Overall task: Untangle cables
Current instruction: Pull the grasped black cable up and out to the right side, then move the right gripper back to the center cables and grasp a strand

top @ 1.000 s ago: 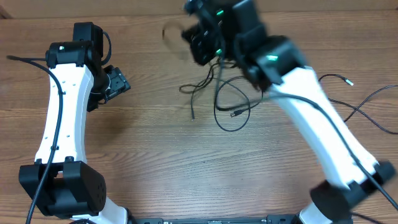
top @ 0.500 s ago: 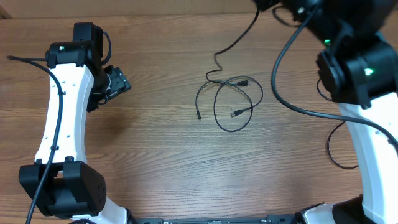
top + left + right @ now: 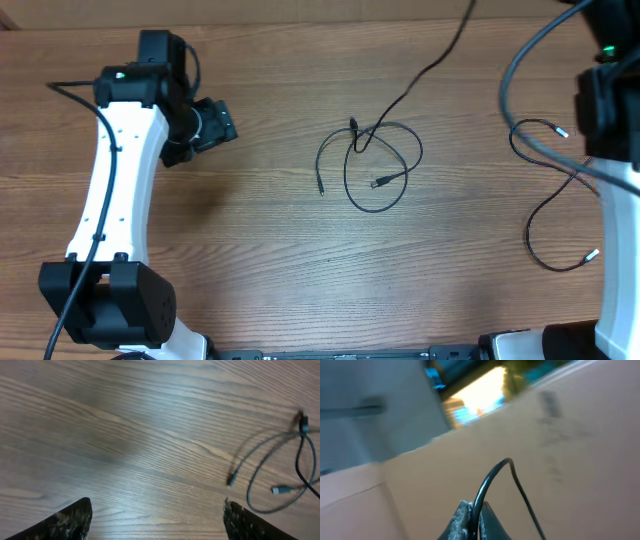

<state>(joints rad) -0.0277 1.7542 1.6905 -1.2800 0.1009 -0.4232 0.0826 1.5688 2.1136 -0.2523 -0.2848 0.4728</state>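
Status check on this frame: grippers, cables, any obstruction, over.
Left gripper open, empty, short of the loops. Right gripper shut on a cable, outside overhead view. Tangle on table centre, trailing off the top edge. Nothing blocking.

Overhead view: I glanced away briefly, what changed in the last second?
The right arm swung from table centre out to the right, its fingers shut on one cable, drawing it up and away from the loops. The left arm edged right. The loops stayed mid-table.

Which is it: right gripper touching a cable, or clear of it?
Touching. The right wrist view shows the right gripper shut on a black cable, which rises from between its fingertips.
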